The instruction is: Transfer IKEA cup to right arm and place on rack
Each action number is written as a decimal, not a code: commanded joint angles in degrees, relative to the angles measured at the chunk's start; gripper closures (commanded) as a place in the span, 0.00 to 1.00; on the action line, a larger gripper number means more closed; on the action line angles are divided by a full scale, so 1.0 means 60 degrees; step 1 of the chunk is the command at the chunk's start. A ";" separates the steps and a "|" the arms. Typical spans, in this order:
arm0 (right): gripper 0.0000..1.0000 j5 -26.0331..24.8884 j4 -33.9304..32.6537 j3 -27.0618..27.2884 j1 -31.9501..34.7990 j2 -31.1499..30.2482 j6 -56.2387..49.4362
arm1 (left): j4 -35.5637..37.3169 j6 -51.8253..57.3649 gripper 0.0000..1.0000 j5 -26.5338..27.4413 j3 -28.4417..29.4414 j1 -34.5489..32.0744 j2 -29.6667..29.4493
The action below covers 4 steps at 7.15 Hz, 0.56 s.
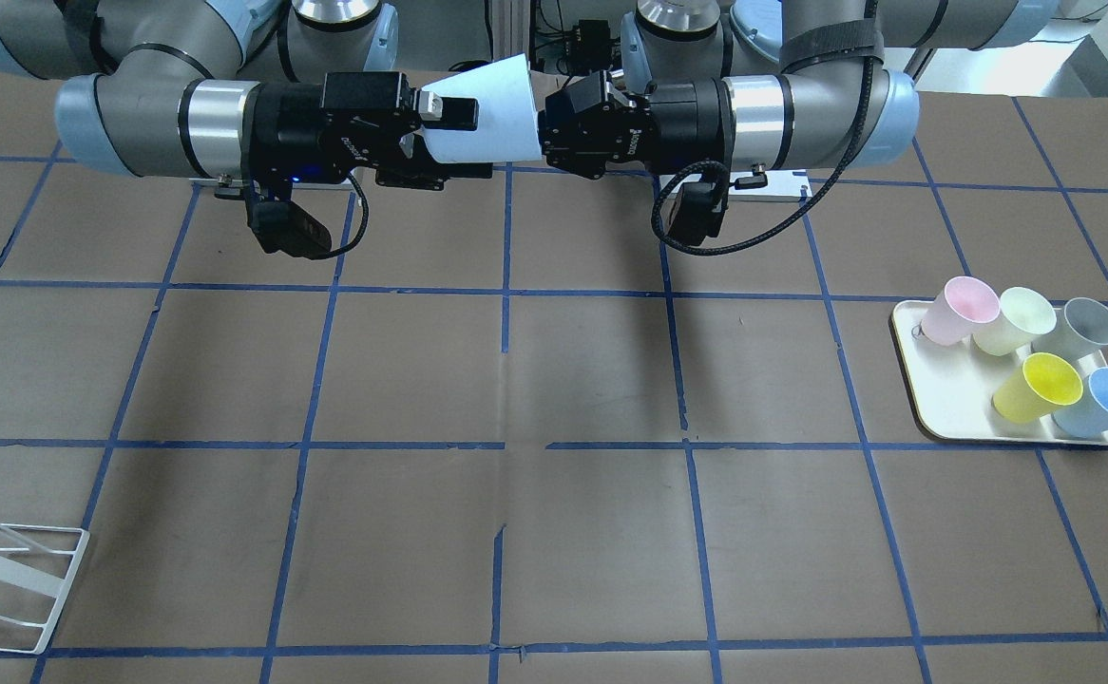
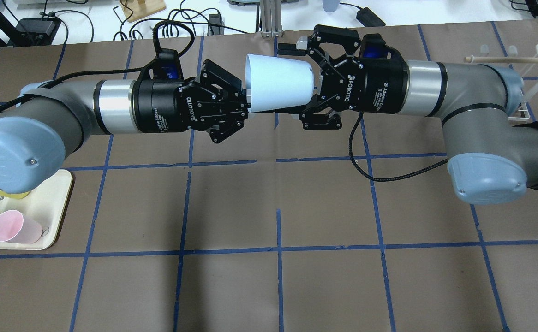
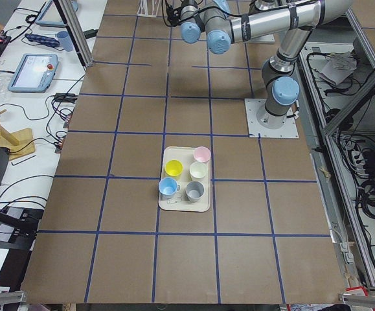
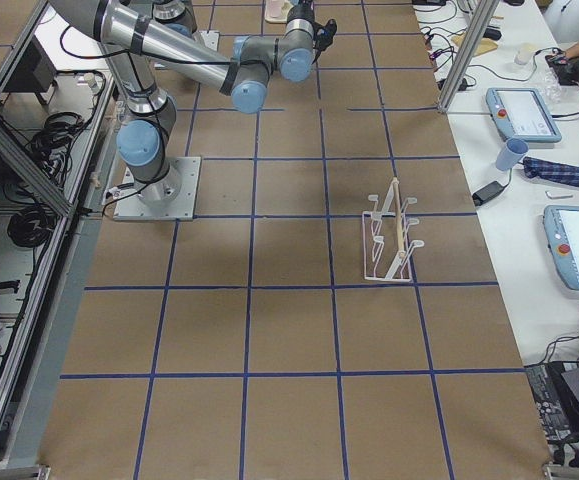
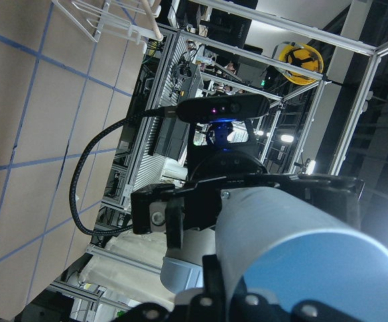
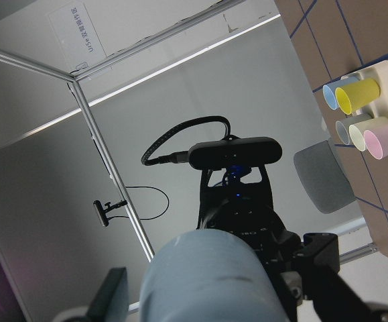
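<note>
The IKEA cup (image 2: 278, 83), pale blue, lies on its side in the air between the two grippers. My left gripper (image 2: 247, 103) is shut on its wide rim. My right gripper (image 2: 299, 84) is open, with its fingers (image 2: 293, 46) spread on either side of the cup's narrow base. The front view shows the same: the cup (image 1: 497, 109), the left gripper (image 1: 544, 142) and the right gripper (image 1: 435, 142). In the right wrist view there is a gap between the cup (image 6: 207, 275) and a finger. The white wire rack (image 2: 527, 60) stands beyond the right arm.
A cream tray (image 1: 934, 399) near the left arm's side holds several cups, among them a second blue cup (image 1: 1105, 404), a yellow one (image 1: 1039, 385) and a grey one (image 1: 1081, 328). The rack (image 1: 3, 570) sits near the table's side edge. The table has a blue tape grid.
</note>
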 commanded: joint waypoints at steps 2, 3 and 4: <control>0.04 0.0124 -0.0015 0.0038 -0.0105 -0.0093 0.0294 | 0.0020 0.0011 1.00 0.0016 0.0000 0.0013 -0.0020; 0.05 0.0110 -0.0015 0.0067 -0.0105 -0.0107 0.0294 | 0.0020 0.0011 1.00 0.0016 0.0000 0.0013 -0.0034; 0.16 0.0124 -0.0015 0.0067 -0.0076 -0.0107 0.0294 | 0.0006 -0.0003 1.00 0.0045 0.0000 0.0013 -0.0020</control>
